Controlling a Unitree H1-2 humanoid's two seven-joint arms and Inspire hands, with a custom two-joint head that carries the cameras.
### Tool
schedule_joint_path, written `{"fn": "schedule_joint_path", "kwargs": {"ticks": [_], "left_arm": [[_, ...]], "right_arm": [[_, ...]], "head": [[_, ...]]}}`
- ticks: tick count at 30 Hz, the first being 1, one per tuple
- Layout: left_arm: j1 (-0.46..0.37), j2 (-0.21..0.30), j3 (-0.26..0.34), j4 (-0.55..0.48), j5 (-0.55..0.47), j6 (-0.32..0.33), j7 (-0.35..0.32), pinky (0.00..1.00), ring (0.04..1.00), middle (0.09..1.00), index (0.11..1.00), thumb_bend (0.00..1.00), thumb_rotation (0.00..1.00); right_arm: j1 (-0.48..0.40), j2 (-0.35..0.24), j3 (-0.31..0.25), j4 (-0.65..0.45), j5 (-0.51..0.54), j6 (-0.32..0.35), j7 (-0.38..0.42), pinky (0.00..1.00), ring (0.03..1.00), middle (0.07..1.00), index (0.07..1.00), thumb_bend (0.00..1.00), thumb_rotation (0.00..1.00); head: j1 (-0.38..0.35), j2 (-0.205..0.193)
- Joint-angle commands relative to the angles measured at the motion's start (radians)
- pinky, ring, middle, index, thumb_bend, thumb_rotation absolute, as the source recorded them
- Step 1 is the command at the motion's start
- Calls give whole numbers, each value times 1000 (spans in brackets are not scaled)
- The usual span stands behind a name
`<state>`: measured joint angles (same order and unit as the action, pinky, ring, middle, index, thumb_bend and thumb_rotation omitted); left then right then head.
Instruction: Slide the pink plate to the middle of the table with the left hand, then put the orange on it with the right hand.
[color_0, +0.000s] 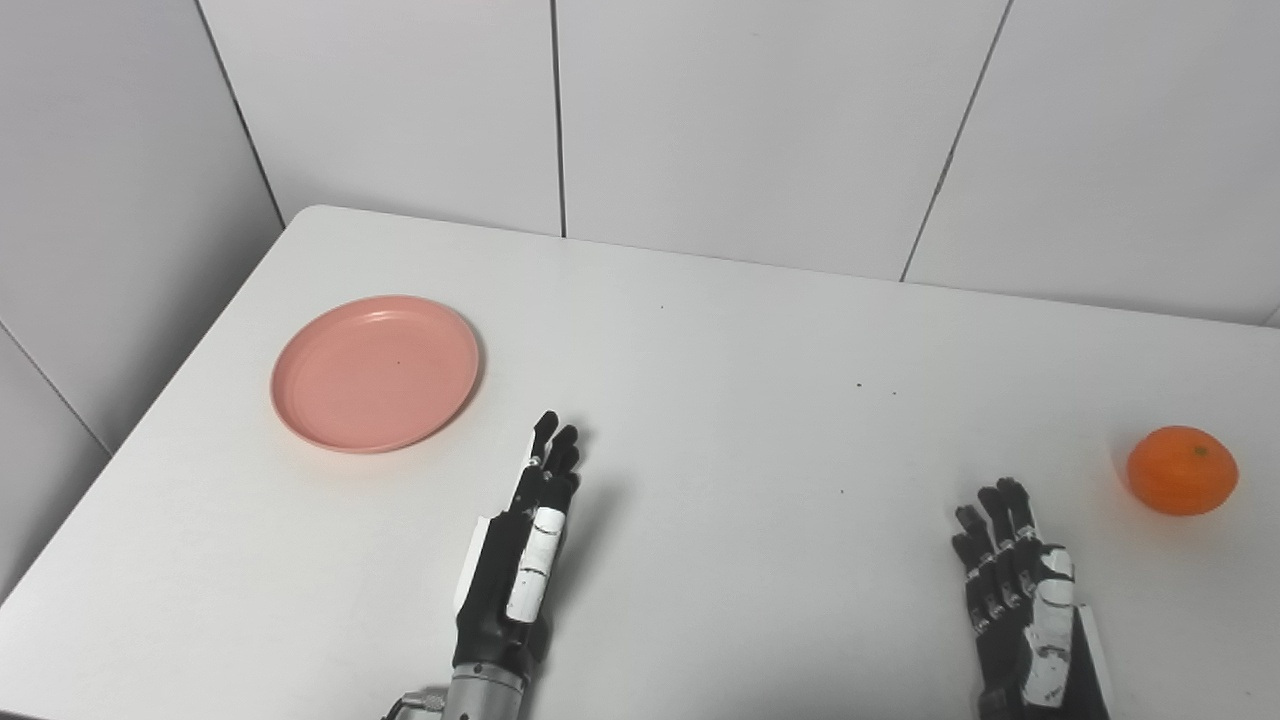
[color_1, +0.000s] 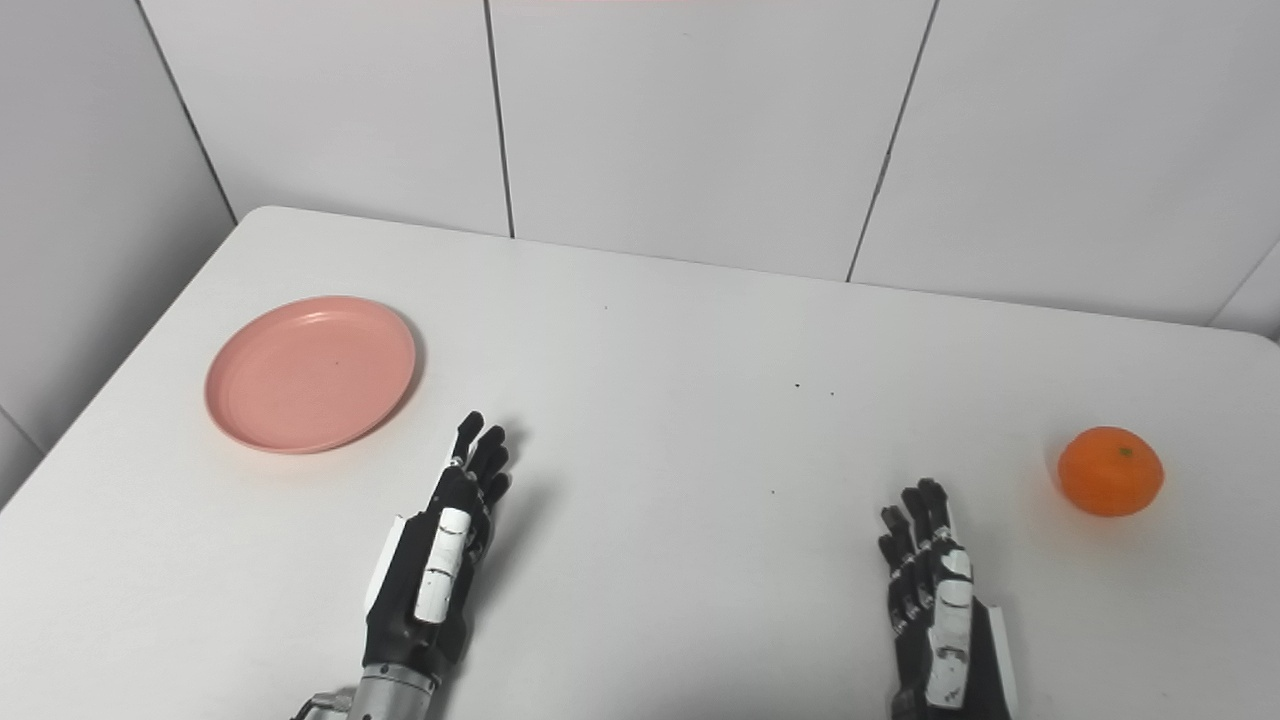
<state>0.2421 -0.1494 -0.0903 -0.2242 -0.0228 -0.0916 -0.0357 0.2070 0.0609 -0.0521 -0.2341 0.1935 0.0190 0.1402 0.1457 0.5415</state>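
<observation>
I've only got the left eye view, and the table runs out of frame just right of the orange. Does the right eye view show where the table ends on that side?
Observer: Yes. The right eye view catches the rounded far right corner of the table, beyond the orange.
Operator: And the right edge nearer the robot?
Observer: Not visible. From that corner the edge leaves the picture at once, but a wider strip of tabletop shows right of the orange than in your view.
</observation>
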Motion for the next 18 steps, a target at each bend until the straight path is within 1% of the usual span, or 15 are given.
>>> {"fn": "schedule_joint_path", "kwargs": {"ticks": [1,8,15,16,17,18], "left_arm": [[76,11,-6,41,4,-21,2,1000,997,984,992,798,899],[80,18,-12,41,11,-26,7,1000,998,984,996,796,914],[88,31,-3,21,-1,-23,1,1000,998,986,1000,794,917],[90,31,2,19,-11,-21,2,1000,998,986,1000,795,917],[91,31,6,18,-18,-20,2,1000,994,980,997,794,901],[91,33,11,20,-19,-19,3,1000,989,977,995,793,897]], "right_arm": [[74,-40,-10,51,0,15,-5,1000,972,981,971,774,1000],[78,-33,-10,55,-9,5,-4,1000,970,978,963,766,1000],[93,-19,1,33,-27,8,-10,1000,957,966,949,777,1000],[97,-18,3,27,-27,7,-9,1000,957,966,949,777,1000],[99,-17,4,23,-27,7,-8,995,955,965,947,780,1000],[102,-17,6,21,-24,7,-6,995,957,967,949,780,1000]], "head": [[3,-3],[6,-11],[7,-14],[11,-23],[13,-25],[18,-37]]}}
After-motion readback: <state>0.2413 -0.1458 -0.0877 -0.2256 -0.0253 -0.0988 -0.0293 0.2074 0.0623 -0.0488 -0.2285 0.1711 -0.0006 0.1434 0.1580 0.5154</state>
